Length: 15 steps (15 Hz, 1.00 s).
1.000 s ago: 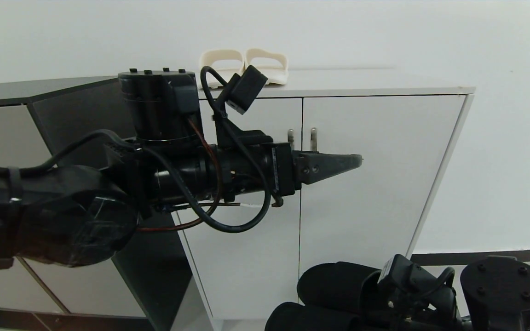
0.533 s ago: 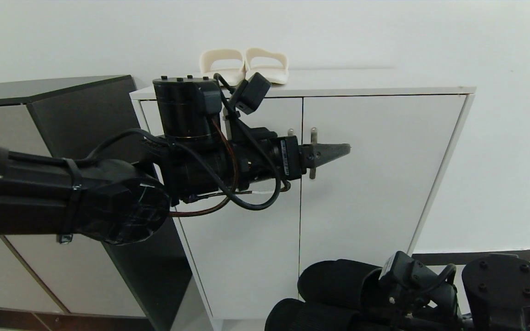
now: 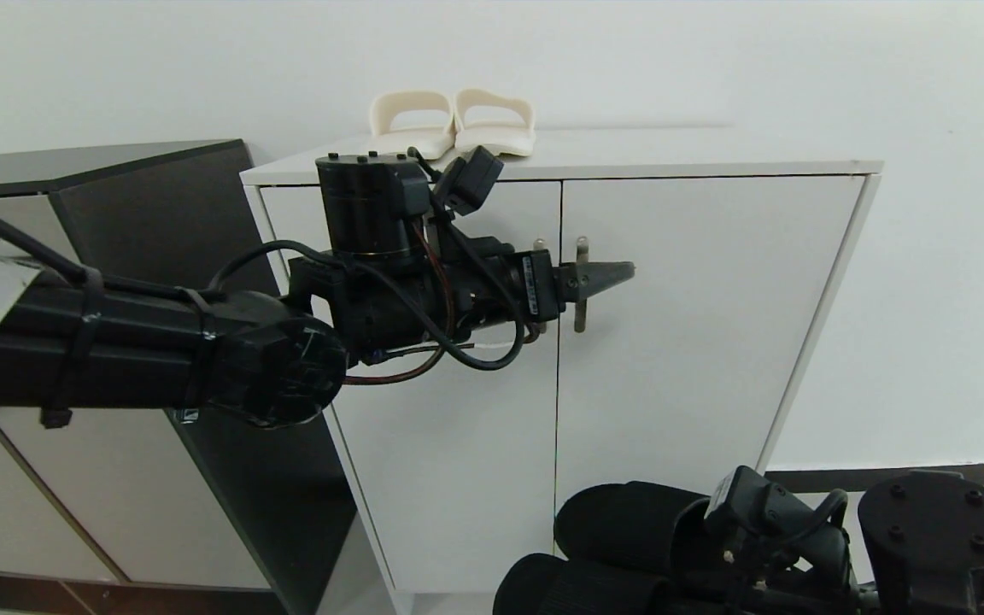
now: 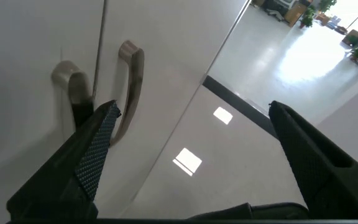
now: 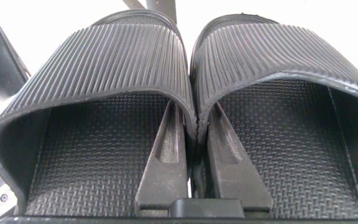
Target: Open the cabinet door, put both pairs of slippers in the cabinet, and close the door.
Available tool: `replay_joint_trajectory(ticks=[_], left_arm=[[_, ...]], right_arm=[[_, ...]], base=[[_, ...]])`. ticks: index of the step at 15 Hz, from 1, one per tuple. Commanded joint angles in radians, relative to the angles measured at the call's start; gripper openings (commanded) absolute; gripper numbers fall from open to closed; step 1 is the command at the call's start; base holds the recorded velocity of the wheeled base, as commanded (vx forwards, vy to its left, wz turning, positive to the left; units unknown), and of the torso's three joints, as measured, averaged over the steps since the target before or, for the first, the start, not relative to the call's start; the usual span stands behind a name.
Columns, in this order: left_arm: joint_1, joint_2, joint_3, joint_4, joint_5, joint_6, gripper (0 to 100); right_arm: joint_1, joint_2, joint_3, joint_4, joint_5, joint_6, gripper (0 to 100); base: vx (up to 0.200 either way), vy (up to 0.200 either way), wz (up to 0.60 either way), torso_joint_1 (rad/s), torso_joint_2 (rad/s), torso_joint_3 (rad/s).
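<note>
While the white cabinet (image 3: pixel 697 342) at frame centre stands closed, we locate the cream slippers (image 3: pixel 453 124) in the head view, side by side on its top, upper centre. The left gripper (image 3: pixel 620 273) sits mid-frame, overlapping the right door handle (image 3: pixel 580 316). The black slippers (image 3: pixel 620 521) occupy the lower edge, right of centre.

Moving to the left wrist view, we find the left gripper released, its fingers (image 4: pixel 95 149) spread wide. The right door handle lies inside the gap, just beside one finger; we cannot tell whether they touch. The left door handle (image 4: pixel 70 81) stands next to it.

Turning to the right wrist view, we see the right gripper (image 5: pixel 196 149) clenched on the black slippers. One finger sits inside each slipper, pinching the two adjoining inner walls together.
</note>
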Motion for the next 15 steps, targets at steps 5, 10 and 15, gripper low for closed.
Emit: replay_joint_trajectory(ticks=[5, 10, 15], left_arm=[[0.032, 0.082, -0.057, 0.000, 0.003, -0.002, 100], [0.026, 0.105, -0.061, 0.000, 0.002, -0.002, 100], [0.001, 0.132, -0.069, 0.000, 0.002, -0.002, 100]], right_arm=[[0.001, 0.004, 0.000, 0.000, 0.000, 0.000, 0], [0.002, 0.004, 0.000, 0.000, 0.000, 0.000, 0], [0.002, 0.004, 0.000, 0.000, 0.002, 0.000, 0]], base=[[0.000, 0.000, 0.00, 0.000, 0.00, 0.000], [0.000, 0.000, 0.00, 0.000, 0.00, 0.000], [0.000, 0.000, 0.00, 0.000, 0.00, 0.000]])
